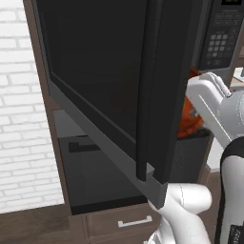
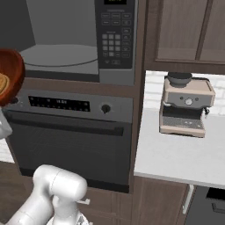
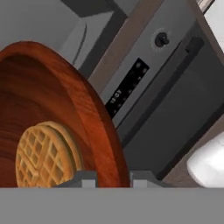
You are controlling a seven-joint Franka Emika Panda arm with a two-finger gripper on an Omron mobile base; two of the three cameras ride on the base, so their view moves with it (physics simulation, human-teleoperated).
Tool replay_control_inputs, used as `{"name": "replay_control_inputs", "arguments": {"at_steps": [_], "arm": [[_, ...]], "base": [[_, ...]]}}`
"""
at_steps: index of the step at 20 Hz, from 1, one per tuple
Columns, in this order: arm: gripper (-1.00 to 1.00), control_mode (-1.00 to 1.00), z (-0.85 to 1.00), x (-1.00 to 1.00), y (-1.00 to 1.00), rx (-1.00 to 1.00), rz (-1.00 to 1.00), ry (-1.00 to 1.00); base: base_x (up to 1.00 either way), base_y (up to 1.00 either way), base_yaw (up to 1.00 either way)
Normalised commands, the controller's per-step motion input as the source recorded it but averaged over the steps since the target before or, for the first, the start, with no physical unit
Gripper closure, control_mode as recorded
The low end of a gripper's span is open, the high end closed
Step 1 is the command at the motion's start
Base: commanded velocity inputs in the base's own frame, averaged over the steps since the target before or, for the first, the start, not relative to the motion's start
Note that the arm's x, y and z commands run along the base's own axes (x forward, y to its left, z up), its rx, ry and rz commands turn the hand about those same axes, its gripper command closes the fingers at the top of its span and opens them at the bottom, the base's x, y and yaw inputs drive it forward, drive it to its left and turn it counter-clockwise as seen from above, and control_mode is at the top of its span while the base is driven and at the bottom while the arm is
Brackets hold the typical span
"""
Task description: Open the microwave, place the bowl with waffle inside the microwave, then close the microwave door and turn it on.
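Bowl with waffle (image 3: 65,131) held by gripper (image 3: 113,178) before open microwave (image 2: 79,44).

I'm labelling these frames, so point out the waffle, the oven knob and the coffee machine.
waffle (image 3: 43,155), hand view, middle of its grid face.
oven knob (image 2: 105,108), right base view, its round front.
coffee machine (image 2: 186,105), right base view, its front panel.

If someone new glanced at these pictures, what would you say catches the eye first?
Probably the reddish-brown bowl looming large at the left of the hand view, tipped on edge with the golden waffle lying against its inside. Next, the microwave door swung wide open across the left base view. In the right base view, the microwave's grey cavity stands open above the oven.
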Motion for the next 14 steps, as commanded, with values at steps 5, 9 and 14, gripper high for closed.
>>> {"name": "replay_control_inputs", "arguments": {"at_steps": [5,9,14], "arm": [[1.0,-1.0,0.0,0.03,-0.25,0.56,-0.02,0.06],[1.0,-1.0,0.0,0.05,0.15,0.15,-0.01,-0.1],[1.0,-1.0,0.01,0.49,0.54,0.01,-0.17,-0.05]], "base": [[0.0,0.0,0.0],[0.0,0.0,0.0],[0.0,0.0,0.0]]}}
